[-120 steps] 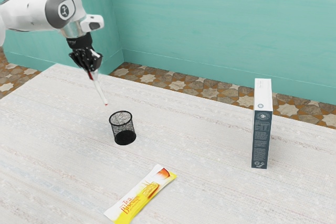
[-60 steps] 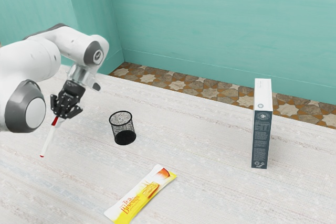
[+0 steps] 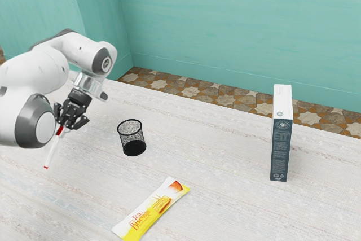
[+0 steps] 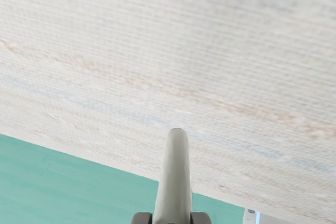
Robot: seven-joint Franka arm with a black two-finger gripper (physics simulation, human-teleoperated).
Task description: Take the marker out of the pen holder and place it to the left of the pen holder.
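Plainly, the marker (image 3: 52, 153) was out of the pen holder (image 3: 131, 135) and in the grip of the black gripper (image 3: 62, 127), which had its 2 fingers clenched on it from 2 sides. It was slim and straight, with a white barrel and 2 touches of red: 1 red part close by the fingers, and 1 small red tip at the lower end. It hung tilted, that lower end slanting down and toward the exterior view's left. Whether the tip met the table (image 3: 214, 196) I could not tell.

In the wrist view the marker looked different: a smooth, pale grey, rounded rod with soft shading along its length and a blunt far end. Its near end ran in between 2 grey fingertips (image 4: 200, 218), 1 on each side. Beyond it lay the whitish surface with its faint rusty and bluish streaks, and a stretch of teal wall (image 3: 237, 32).

The marker was on the exterior view's left of the pen holder, apart from it. The holder stood upright on the table, a black mesh cup with a dark rim and a solid black base. Nearer that camera, a yellow and white biscuit packet (image 3: 151, 210) lay flat and slantwise. Well apart, toward the exterior view's right, 1 white and dark blue box (image 3: 281, 145) stood upright.
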